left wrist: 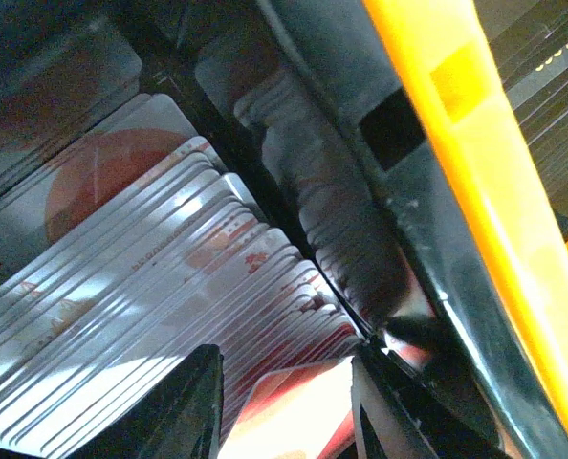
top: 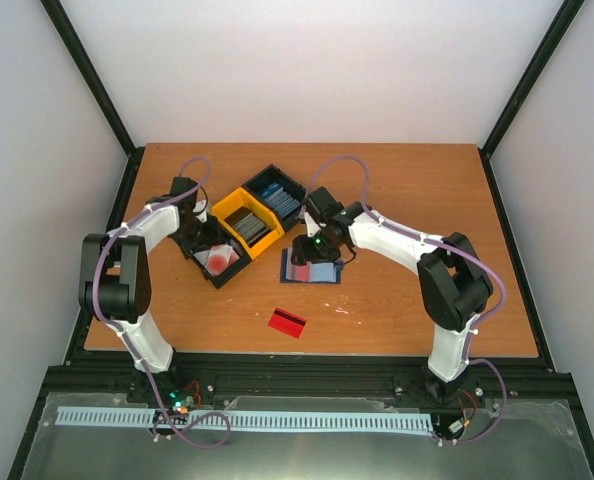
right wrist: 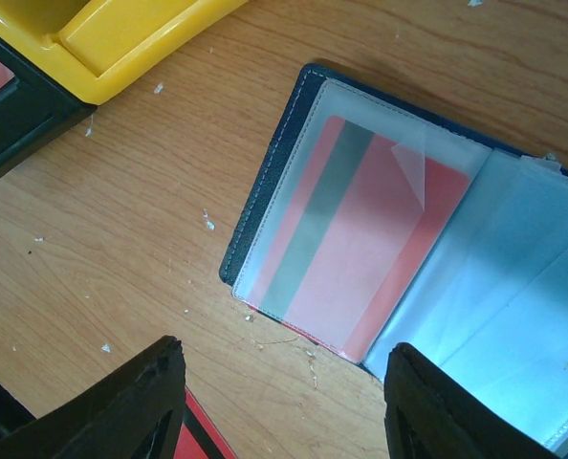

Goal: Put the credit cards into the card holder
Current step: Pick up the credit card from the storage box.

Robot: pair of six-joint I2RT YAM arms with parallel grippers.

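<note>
The navy card holder lies open on the table, with one red credit card with a dark stripe inside its clear left pocket. My right gripper hovers open and empty over the holder's near edge. A loose red card lies on the table in front; its corner shows in the right wrist view. My left gripper is down in a black bin on a stack of red-and-white cards. One card spans the gap between its fingers.
A yellow bin with dark cards and a black bin with blue cards stand behind the holder. The yellow bin's wall runs close to the right of my left gripper. Black frame posts stand at the table's corners.
</note>
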